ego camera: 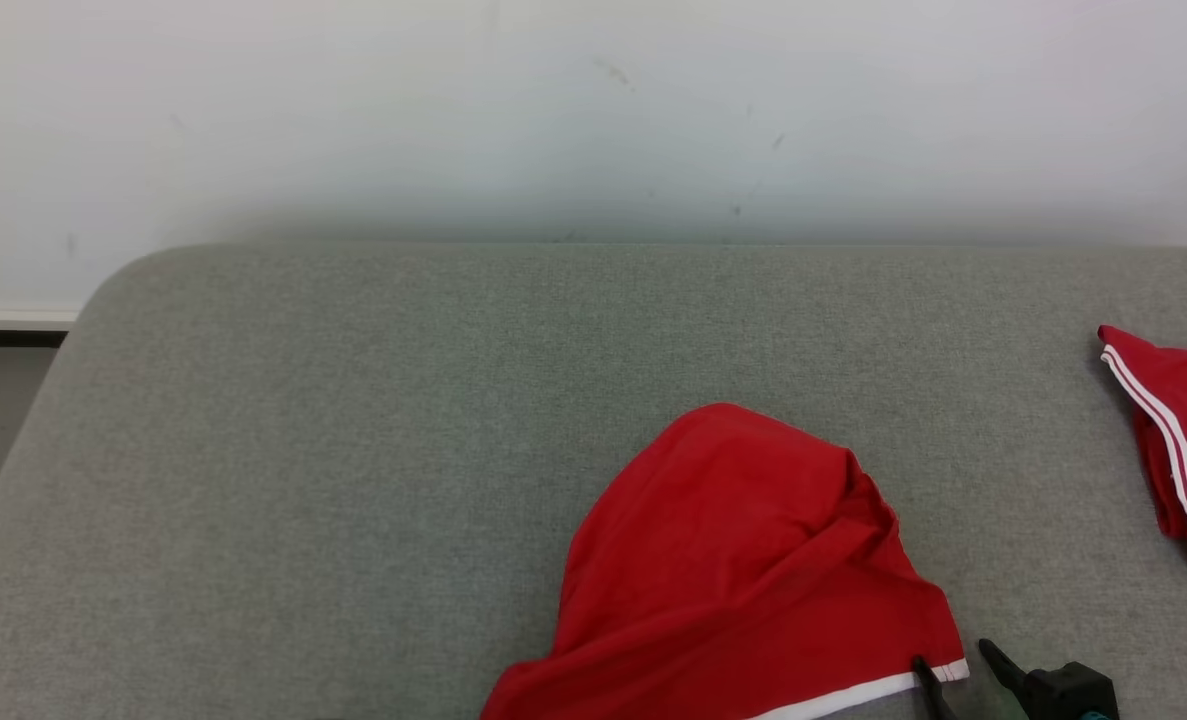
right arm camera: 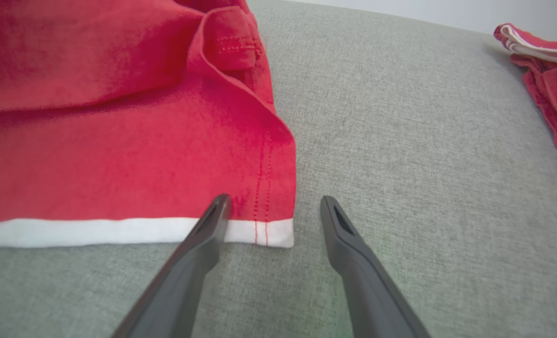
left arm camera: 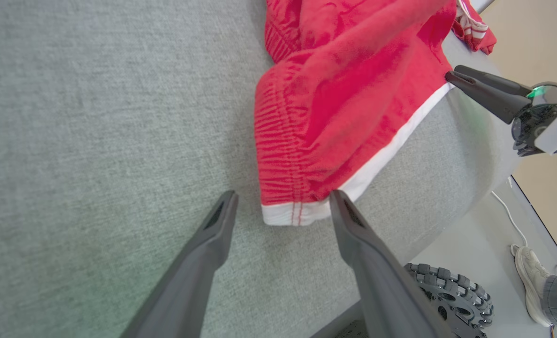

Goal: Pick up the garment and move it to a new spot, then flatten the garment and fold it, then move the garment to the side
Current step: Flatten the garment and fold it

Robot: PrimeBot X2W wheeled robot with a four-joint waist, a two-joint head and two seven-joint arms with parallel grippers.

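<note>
Grey upholstery (ego camera: 303,450) carries the red garment (ego camera: 733,560), whose white-hemmed corners lie at the tips of the spread left gripper (left arm camera: 284,197) and spread right gripper (right arm camera: 274,199); each should slide one finger under its corner before pinching.

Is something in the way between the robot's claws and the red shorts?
Nothing visible is. The open left gripper sits at one corner of the white hem of the red garment, the open right gripper at the other. Only bare grey cushion lies around them.
</note>
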